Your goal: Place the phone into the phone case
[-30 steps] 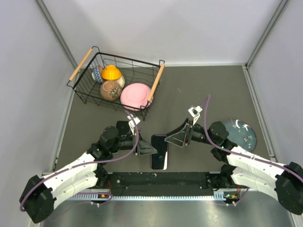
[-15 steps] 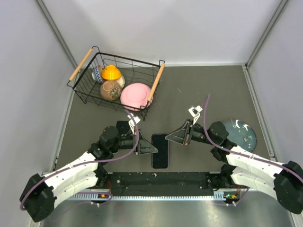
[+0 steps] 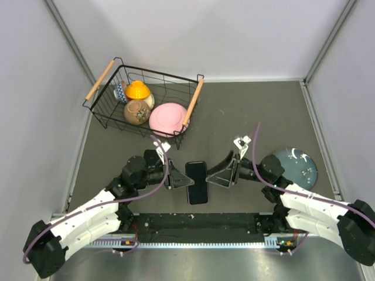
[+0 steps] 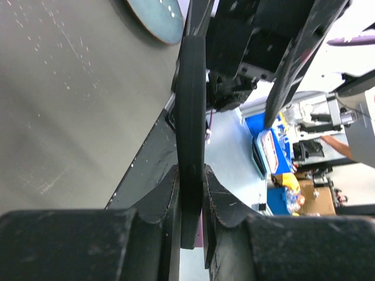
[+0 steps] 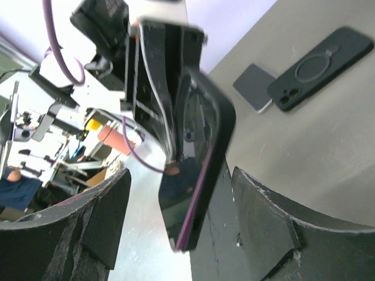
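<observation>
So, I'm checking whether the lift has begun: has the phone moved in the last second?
Yes. From above, the phone, clamped in the left pincer, has shifted slightly up the image, away from the black base rail.

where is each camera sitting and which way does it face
top external: above, behind the bases, looking down on the table; left arm and right arm show.
left wrist: looks along the left gripper, shut on the phone seen edge-on.
right wrist: looks through the right gripper, open, at the phone's glossy face.
shared: all three show the phone.
</observation>
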{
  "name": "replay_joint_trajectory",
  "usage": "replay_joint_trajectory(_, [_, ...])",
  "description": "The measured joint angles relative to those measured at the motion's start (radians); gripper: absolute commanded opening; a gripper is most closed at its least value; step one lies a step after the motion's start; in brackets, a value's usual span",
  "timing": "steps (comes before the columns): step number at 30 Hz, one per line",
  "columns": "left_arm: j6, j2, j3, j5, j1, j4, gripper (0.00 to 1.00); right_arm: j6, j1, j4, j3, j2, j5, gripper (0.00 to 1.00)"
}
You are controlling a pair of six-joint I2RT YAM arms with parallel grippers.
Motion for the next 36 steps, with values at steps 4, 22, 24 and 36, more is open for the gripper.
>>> replay_joint_trajectory(4, [-0.025, -0.025, 0.000, -0.034, 0.002, 0.014, 0.00, 0.031, 0.004, 0.053, -0.087, -0.009, -0.032, 0.70])
replay_joint_trajectory(22, [-0.117, 0.125, -0.021, 0.031, 0.014, 0.237, 0.41, 0.172, 0.032, 0.354, -0.120, 0.205, -0.017, 0.00])
replay_joint_trajectory(24, [-0.127, 0.124, -0.021, 0.038, 0.017, 0.252, 0.51, 0.179, 0.032, 0.371, -0.120, 0.207, -0.006, 0.00])
replay_joint_trajectory(36, [-0.126, 0.007, -0.029, 0.064, 0.010, 0.238, 0.57, 0.232, -0.014, 0.347, -0.118, 0.079, 0.100, 0.00])
